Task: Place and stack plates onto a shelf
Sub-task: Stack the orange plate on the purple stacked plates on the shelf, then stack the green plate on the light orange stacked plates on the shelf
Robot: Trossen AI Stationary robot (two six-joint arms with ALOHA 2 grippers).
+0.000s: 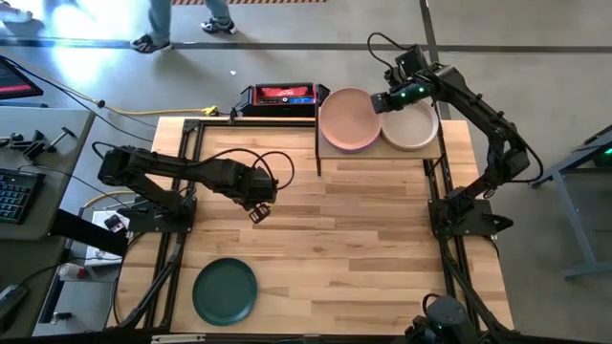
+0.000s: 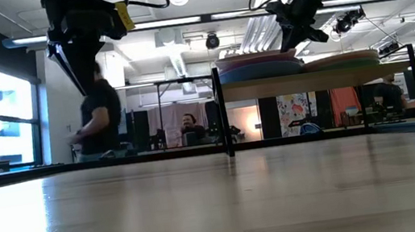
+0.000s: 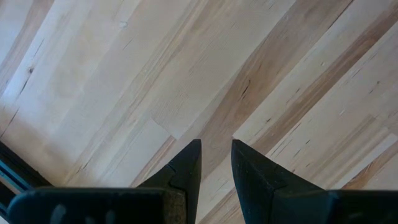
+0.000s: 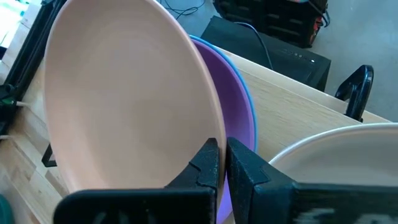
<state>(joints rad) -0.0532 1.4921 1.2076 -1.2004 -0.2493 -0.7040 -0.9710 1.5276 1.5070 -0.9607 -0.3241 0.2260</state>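
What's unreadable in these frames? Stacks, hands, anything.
- Left stack on the shelf: the pink plate covers it from above; the right wrist view shows only purple and blue rims, so the count is unknown.
- Right stack: the cream plate is cut by the right wrist view's edge.
- Dark green plate: absent from the low view.
- Right hand: whether it touches the pink plate is unclear.

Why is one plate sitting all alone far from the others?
The round dark green plate lies on the wooden tabletop at the near edge, far from the raised wooden shelf where the pink-topped stack and beige-topped stack sit. It looks not yet shelved.
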